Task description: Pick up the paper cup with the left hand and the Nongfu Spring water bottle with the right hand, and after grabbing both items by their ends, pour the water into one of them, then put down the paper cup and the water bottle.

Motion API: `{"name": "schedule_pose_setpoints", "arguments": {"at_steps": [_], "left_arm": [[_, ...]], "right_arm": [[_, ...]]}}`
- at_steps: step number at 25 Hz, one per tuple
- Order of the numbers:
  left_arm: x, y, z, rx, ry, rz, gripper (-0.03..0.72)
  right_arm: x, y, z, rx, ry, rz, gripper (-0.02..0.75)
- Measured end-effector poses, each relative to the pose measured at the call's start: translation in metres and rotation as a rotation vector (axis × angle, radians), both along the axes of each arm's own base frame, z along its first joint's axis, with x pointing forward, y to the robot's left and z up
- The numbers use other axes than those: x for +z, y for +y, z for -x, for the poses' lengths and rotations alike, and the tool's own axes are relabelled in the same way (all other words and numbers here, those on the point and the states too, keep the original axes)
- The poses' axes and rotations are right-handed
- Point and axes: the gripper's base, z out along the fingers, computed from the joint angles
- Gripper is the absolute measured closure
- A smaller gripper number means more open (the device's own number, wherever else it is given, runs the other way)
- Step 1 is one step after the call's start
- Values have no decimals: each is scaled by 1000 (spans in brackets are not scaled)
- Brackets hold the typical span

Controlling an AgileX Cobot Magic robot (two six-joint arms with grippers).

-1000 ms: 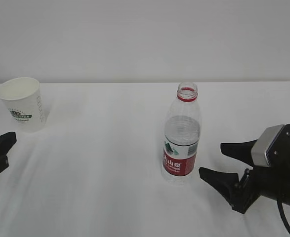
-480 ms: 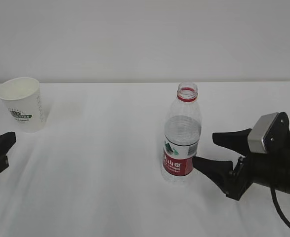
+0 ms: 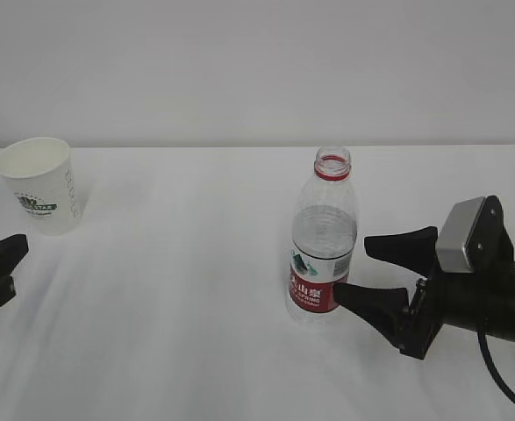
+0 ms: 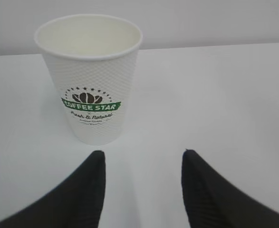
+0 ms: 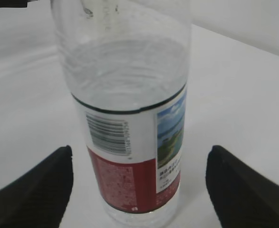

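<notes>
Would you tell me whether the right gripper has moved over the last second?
Yes. The right gripper has advanced leftward toward the standing water bottle, its open fingers now flanking the label.

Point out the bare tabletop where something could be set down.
The widest free patch lies between the paper cup and the water bottle. The strip behind the bottle toward the wall is bare too. It is crowded right of the bottle, where the open right pincer closes in.
</notes>
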Motion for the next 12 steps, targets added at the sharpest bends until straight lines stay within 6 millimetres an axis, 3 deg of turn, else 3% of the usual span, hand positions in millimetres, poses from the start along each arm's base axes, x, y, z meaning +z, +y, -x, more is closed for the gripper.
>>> {"name": "schedule_pose_setpoints", "arguments": {"at_steps": [12], "left_arm": [[0,0,0,0,0,0,311]], "right_arm": [[-2,2,-2,43,3,3,75]]}}
